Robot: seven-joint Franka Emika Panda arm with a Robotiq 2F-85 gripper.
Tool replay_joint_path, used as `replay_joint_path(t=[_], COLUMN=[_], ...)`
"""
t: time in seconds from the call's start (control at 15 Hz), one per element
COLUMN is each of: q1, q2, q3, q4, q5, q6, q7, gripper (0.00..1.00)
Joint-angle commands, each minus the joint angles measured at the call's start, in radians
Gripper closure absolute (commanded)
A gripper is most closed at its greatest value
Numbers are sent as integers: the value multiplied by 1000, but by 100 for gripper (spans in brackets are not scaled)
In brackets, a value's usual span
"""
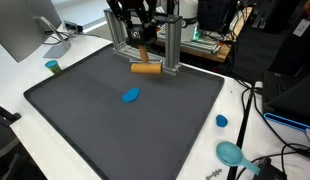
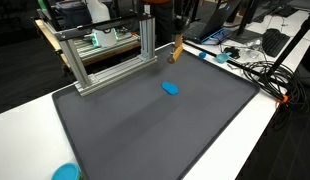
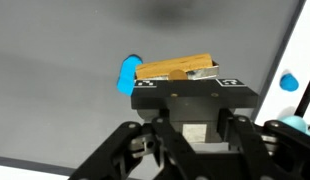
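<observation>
Wooden roller [image 3: 175, 68]: pinched at the tips of the claw and held up off the mat. It is close to the mat's far edge in an exterior view [image 1: 147, 69] and tilted in an exterior view [image 2: 176, 50].
Gripper [image 3: 187, 80]: jaws pressed onto the roller from both sides, with the wood sticking out past the fingertips in the wrist view.
Nearest edge: aluminium frame [image 1: 170, 40], whose upright posts stand just beside the roller at the mat's border. Whether roller and post touch cannot be told.
Blue piece [image 1: 130, 96]: lies flat on the mat, apart from the roller and toward the mat's middle.
Room to move: the mat stretches wide on the side away from the frame, and only the blue piece lies on it there.
Surface: dark grey mat [image 2: 145, 130], smooth with a raised rim, lying on a white table [image 2: 25, 110].
Table margin: blue cap [image 1: 222, 121] and teal scoop [image 1: 230, 152] lie off the mat, well apart from the roller. Cables [image 2: 260, 75] run along one side.
Room: monitor [image 1: 20, 30], with cluttered benches behind.
</observation>
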Motion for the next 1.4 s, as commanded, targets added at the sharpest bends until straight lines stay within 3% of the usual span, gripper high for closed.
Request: replay_joint_path(t=[0.0,0.13,0.2,0.27,0.4,0.47,0.53,0.87,1.33], q1=[9,27,14,16,15,10,4,-20,-61], q2=[63,100,56,69,78,56,29,-42,-92], q3=[17,16,19,19,19,28,33,32,9], q4=[77,97,39,41,40,-5,-27,-26,-51], q5=[-31,-149,-73,-85,-84,-76,-83,-94,32], q6=[-132,-129,-101,-98,-97,-70,-17,-17,33], q7=[-125,-132,-102,-101,-100,-170,-248,-523,-980], gripper=[78,78,78,53,53,78,78,78,78])
